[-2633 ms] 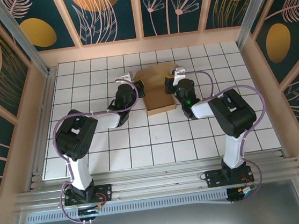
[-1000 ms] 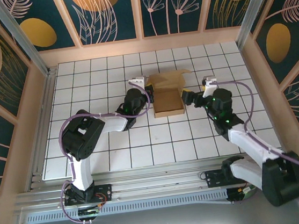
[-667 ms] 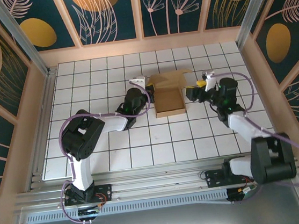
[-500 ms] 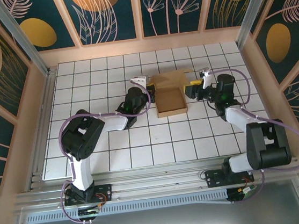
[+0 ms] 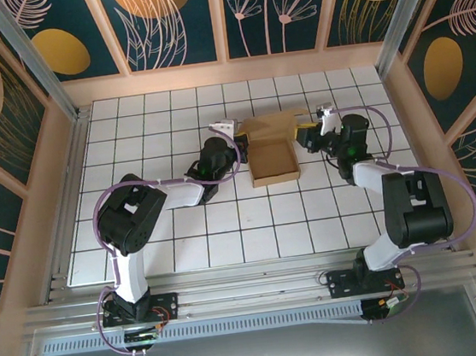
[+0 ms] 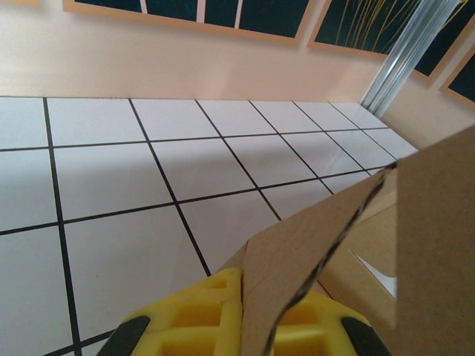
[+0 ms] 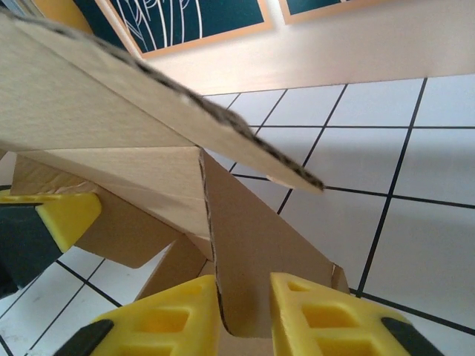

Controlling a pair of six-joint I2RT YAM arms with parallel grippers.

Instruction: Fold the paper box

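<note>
The white, black-gridded counter (image 5: 148,145) carries the paper box (image 5: 272,159) a little past its middle, toward the far wall and slightly right of centre. The box sits as an open, squarish tray with its hollow facing up. A wide flap (image 5: 277,125) stands off its far edge, so the whole piece runs longest from near to far, with the flap end toward the back wall. It is turned slightly off the grid lines.

Both arms reach in from opposite sides. The left gripper (image 5: 238,146) meets the tray's left wall at its far corner. The right gripper (image 5: 304,139) meets the right wall just across from it.

From the left wrist, a brown panel's raw corrugated edge (image 6: 326,245) drops between the two yellow fingers (image 6: 185,315), which are clenched on it. From the right wrist, a creased upright wall (image 7: 245,252) stands between that arm's still-closing yellow fingers (image 7: 167,319), under a slanting panel overhead.
</note>
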